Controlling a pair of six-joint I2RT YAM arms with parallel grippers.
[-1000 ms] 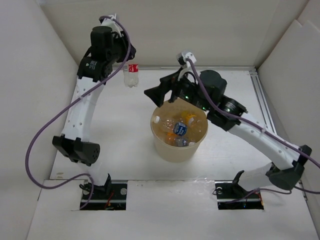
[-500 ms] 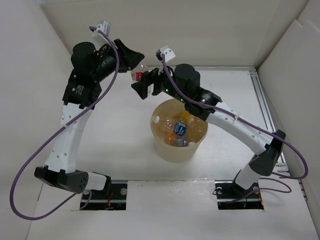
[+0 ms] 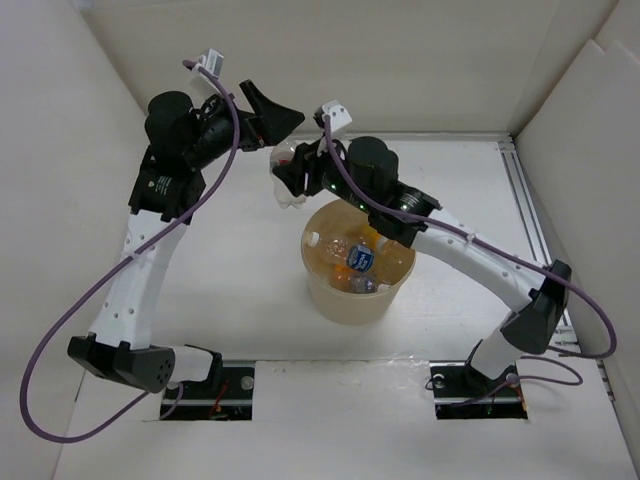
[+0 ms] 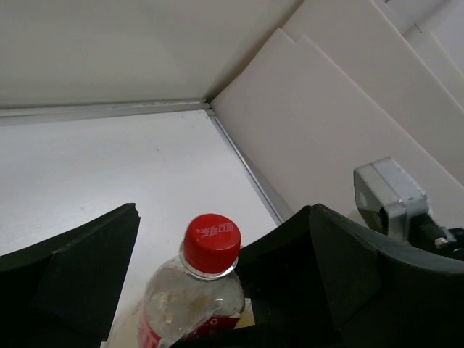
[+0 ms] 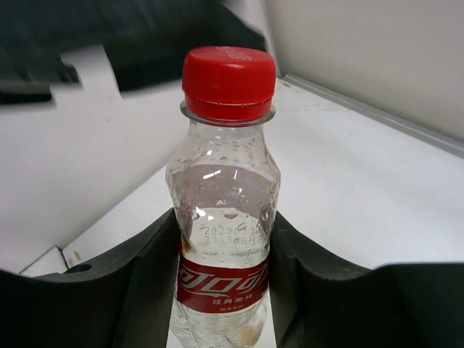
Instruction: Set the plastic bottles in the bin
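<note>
Behind the bin (image 3: pixel 345 300), red-capped bottle (image 5: pixel 226 217) hanging off the desk (image 3: pixel 230 280).
My right fingers (image 5: pixel 138 283) are pinching its label; my left fingers (image 4: pixel 80 268) are standing spread around it.

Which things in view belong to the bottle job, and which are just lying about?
Job: bin; bottles inside it; red-capped bottle.
Not the job: table; white walls.

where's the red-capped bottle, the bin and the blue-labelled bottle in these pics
red-capped bottle (image 5: pixel 228 72), right wrist view, on its red cap
bin (image 3: pixel 352 305), top external view, on its near outer wall
blue-labelled bottle (image 3: pixel 360 258), top external view, on its label
</note>
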